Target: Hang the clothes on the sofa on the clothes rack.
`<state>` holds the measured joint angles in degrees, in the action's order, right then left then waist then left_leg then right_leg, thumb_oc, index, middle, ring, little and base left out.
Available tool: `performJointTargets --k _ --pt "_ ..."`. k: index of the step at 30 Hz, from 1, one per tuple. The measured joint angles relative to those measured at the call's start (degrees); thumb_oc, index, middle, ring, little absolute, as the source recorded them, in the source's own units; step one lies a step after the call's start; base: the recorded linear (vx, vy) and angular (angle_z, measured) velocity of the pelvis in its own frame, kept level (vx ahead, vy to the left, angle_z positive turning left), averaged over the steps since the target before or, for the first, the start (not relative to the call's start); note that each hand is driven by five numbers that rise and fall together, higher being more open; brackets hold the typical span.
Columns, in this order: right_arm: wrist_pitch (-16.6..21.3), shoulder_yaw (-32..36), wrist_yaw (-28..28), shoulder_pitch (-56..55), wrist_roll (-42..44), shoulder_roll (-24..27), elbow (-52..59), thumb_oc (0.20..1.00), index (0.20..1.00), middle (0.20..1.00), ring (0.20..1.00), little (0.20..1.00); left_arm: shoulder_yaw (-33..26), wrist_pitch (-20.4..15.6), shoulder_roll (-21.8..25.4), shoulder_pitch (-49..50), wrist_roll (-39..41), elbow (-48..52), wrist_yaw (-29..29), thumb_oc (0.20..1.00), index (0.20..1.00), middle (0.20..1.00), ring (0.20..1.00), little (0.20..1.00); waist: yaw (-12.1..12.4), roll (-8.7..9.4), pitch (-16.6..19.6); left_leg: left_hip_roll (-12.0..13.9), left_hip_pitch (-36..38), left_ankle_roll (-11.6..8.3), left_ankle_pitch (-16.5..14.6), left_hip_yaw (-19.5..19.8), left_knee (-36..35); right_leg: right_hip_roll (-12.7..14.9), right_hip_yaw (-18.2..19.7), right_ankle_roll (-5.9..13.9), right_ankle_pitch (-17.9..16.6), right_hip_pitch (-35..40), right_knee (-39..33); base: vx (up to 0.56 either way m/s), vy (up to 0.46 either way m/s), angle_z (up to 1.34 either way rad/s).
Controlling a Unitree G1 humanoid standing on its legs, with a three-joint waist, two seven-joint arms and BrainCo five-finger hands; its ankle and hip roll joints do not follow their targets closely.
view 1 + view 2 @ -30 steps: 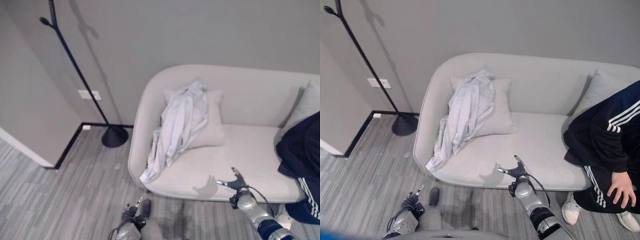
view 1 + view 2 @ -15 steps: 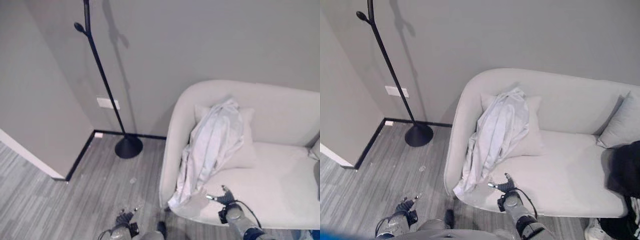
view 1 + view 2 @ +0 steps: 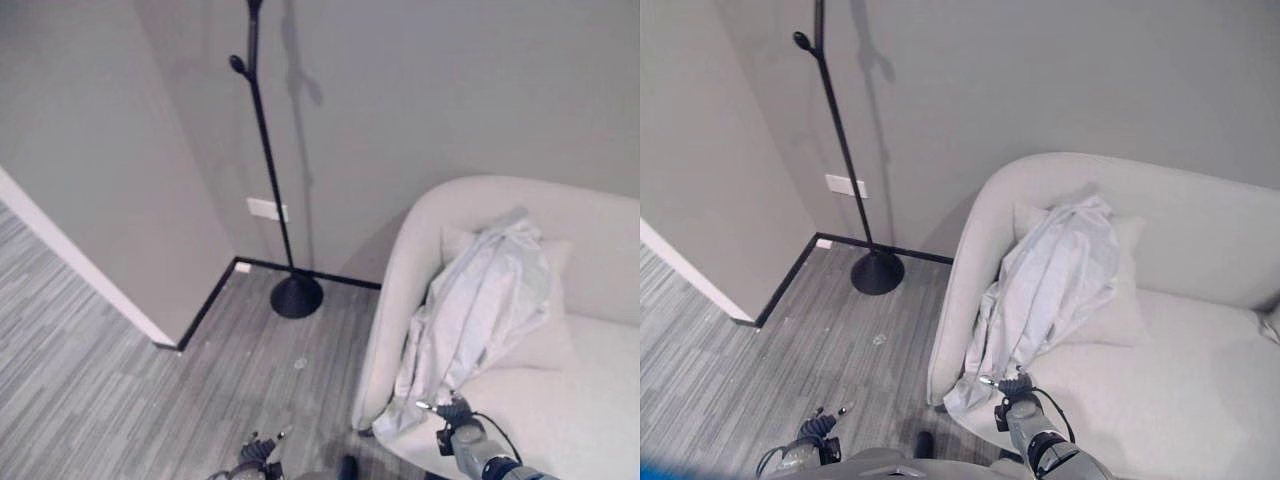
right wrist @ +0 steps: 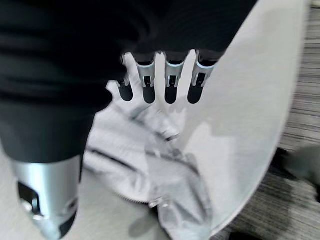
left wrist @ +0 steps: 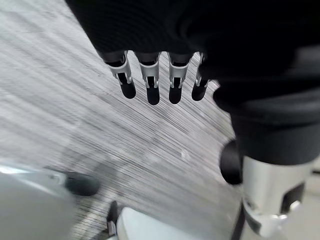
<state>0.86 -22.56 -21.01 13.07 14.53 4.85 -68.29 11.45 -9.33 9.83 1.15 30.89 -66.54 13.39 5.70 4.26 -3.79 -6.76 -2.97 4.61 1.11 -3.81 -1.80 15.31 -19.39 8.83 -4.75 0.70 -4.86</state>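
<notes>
My head camera is swinging leftward compared with half a second ago: the whole scene is sliding to the right of the view, the person in dark striped clothing seen a second ago is no longer in the frame, and more of the grey plank floor (image 3: 120,380) and of the grey wall corner with its black skirting (image 3: 205,305) is showing. Within the sofa itself nothing is shifting.

The pale grey garment (image 3: 478,310) is lying draped over a light square cushion (image 3: 545,335) at the left end of the rounded cream sofa (image 3: 1160,390). Its long axis is running diagonally, from the top of the cushion against the backrest down toward the front left edge of the seat, where its lower hem (image 3: 965,395) is hanging slightly over the rim.

My right hand (image 3: 1014,392) is hovering just above that lower hem, fingers (image 4: 170,82) straight and slightly spread, holding nothing; in the right wrist view the crumpled cloth is lying just past the fingertips, and I cannot tell whether they are touching it.

My left hand (image 3: 258,452) is hanging low over the floor, fingers (image 5: 150,82) straight and relaxed, empty.

The slim black coat rack (image 3: 262,130) with its round base (image 3: 296,296) is standing upright by the wall, well apart from the garment, left of the sofa.
</notes>
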Motion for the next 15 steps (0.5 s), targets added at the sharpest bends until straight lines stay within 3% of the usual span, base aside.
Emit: performJointTargets --k 2,3,6,8,11,15 --pt "0.30 0.02 0.01 0.50 0.07 -0.23 0.01 1.000 1.000 1.000 1.000 1.000 0.31 0.00 0.88 0.18 -0.19 -0.02 -0.03 1.000 1.000 1.000 1.000 1.000 0.34 0.69 0.35 -0.08 -0.78 -0.11 0.25 -0.12 0.41 -0.18 -0.22 -0.99 -1.98 1.34 -1.02 -0.03 -0.105 -0.01" --pt "0.71 -0.25 -0.19 1.31 1.47 -0.12 -0.09 1.000 1.000 1.000 1.000 1.000 1.65 -0.09 1.03 -0.63 -0.25 -1.05 0.02 1.000 1.000 1.000 1.000 1.000 0.86 0.64 0.13 0.82 -4.03 -0.49 0.26 0.72 2.24 -1.22 -0.74 0.16 -1.89 -0.16 -1.08 -0.08 -0.091 0.17" --pt "0.73 -0.44 -1.00 3.13 2.01 -0.08 -0.07 1.000 1.000 1.000 1.000 1.000 2.11 -0.15 0.64 -2.50 0.01 -0.64 0.07 1.000 1.000 1.000 1.000 1.000 0.98 0.56 -1.77 2.57 -7.28 -1.72 1.26 2.33 3.46 -3.16 -1.85 -0.23 -1.65 -1.82 -0.79 -0.10 -0.072 0.33" --pt "0.99 -0.52 -1.52 5.26 2.37 0.00 -0.12 1.000 1.000 1.000 1.000 1.000 2.98 -0.17 0.36 -3.94 0.00 -0.51 0.17 1.000 1.000 1.000 1.000 1.000 1.25 0.02 -3.76 3.82 -9.43 -2.97 1.51 3.51 3.96 -4.53 -2.59 -1.06 -1.23 -2.78 -0.79 -0.10 -0.040 0.23" --pt "1.73 -0.36 -3.13 12.74 2.78 2.05 -1.17 1.000 1.000 1.000 1.000 1.000 4.22 -0.94 -0.12 -6.79 0.21 2.05 0.47 1.000 1.000 1.000 1.000 1.000 2.59 -2.02 -9.94 6.81 -14.54 -5.09 2.78 4.64 3.99 -7.56 -4.08 -3.90 -1.63 -7.01 -0.78 -0.10 -0.019 0.16" --pt "1.91 3.86 -5.83 21.19 5.14 3.89 -7.15 1.000 1.000 1.000 1.000 1.000 5.05 -2.20 -0.08 -6.64 0.43 5.73 1.58 1.000 1.000 1.000 1.000 1.000 3.04 -4.08 -13.36 7.77 -17.04 -5.92 3.97 5.08 3.67 -8.46 -4.80 -4.70 -1.85 -9.55 -0.81 0.01 -0.033 0.10"
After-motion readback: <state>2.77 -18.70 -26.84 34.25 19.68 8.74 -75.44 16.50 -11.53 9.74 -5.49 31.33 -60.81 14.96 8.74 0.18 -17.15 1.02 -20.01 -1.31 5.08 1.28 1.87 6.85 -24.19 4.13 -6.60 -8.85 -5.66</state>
